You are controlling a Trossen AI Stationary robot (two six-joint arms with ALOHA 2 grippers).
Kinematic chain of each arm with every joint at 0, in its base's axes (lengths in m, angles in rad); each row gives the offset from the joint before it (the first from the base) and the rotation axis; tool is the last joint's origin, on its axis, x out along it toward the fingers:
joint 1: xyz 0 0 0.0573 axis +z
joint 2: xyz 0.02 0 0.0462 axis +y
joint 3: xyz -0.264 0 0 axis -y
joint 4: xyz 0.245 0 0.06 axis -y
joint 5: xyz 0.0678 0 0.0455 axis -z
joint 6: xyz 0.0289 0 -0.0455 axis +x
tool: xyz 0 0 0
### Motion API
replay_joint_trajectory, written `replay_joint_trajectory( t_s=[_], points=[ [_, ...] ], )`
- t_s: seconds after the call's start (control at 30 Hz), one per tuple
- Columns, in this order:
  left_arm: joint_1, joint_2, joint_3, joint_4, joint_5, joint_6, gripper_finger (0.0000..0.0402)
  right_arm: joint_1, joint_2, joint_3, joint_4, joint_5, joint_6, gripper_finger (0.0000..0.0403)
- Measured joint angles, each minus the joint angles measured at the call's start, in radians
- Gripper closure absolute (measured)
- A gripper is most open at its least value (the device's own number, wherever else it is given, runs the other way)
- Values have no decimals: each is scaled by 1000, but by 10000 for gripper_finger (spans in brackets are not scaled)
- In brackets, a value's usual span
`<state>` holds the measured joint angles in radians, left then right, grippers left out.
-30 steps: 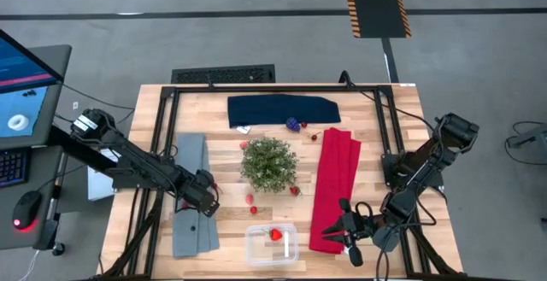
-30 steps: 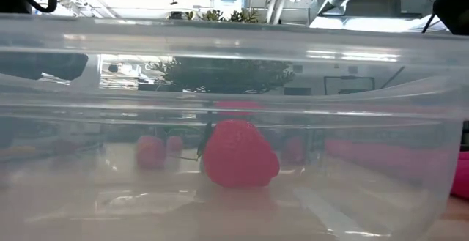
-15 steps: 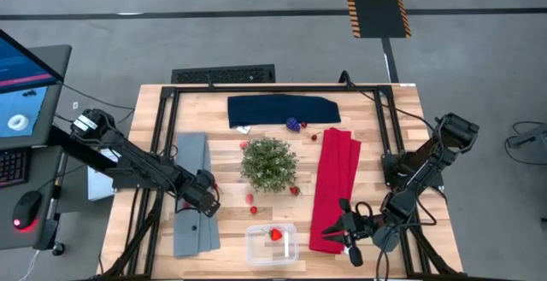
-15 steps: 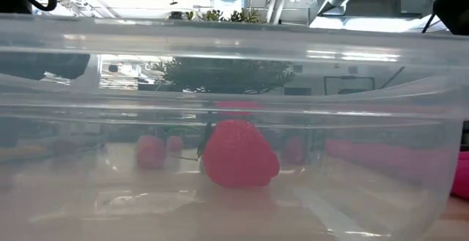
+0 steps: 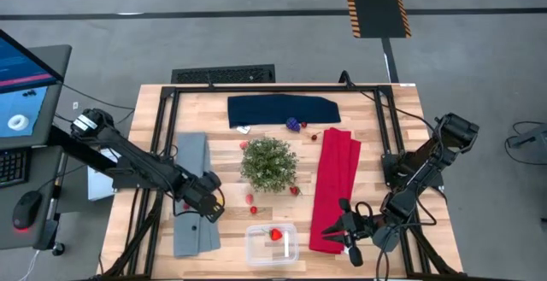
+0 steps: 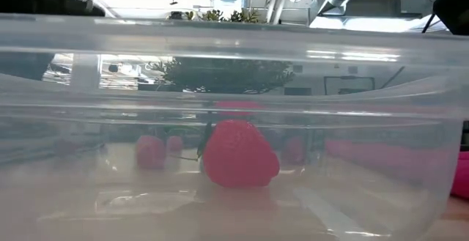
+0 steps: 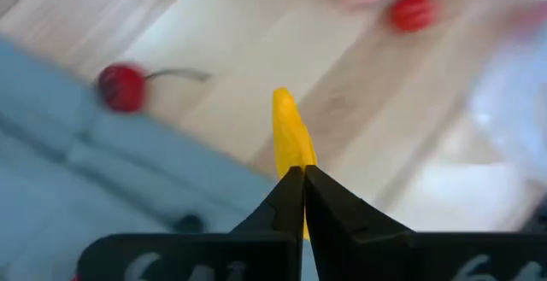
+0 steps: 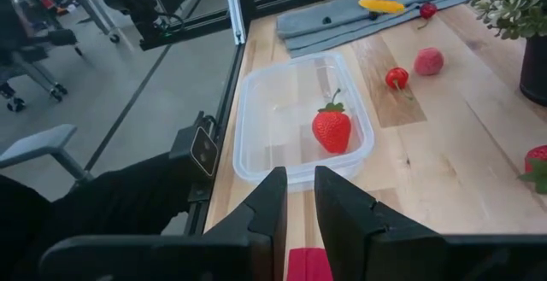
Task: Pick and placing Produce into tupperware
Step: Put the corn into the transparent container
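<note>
A small yellow toy fruit piece [image 7: 291, 140] is pinched in the closed left gripper [image 7: 303, 178] above the grey folded cloth [image 5: 191, 197]; a red strawberry [image 8: 332, 130] lies inside the clear rectangular plastic container [image 8: 256, 110]. The right gripper [image 8: 299, 197], apparently slightly parted and empty, is parked beside it.

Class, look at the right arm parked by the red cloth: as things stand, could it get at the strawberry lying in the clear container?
Probably yes. The right end effector points at the tupperware, which is uncovered, and the strawberry lies alone inside with nothing in between.
</note>
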<state>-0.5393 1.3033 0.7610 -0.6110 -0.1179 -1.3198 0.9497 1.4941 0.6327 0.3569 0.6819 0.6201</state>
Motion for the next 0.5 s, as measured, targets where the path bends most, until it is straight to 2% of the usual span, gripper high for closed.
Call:
replay_joint_trajectory(
  t_s=[0.2, 0.4, 0.5],
  points=[
    [-31, 0, 102, 33, -54, 54, 401, 0, 0, 0, 0, 0, 0, 317],
    [-57, 8, 116, 286, -72, 120, 401, -3, 0, 0, 0, 0, 0, 317],
    [-69, 9, 116, 358, -79, 138, 401, -3, 0, 0, 0, 0, 0, 317]
  ],
)
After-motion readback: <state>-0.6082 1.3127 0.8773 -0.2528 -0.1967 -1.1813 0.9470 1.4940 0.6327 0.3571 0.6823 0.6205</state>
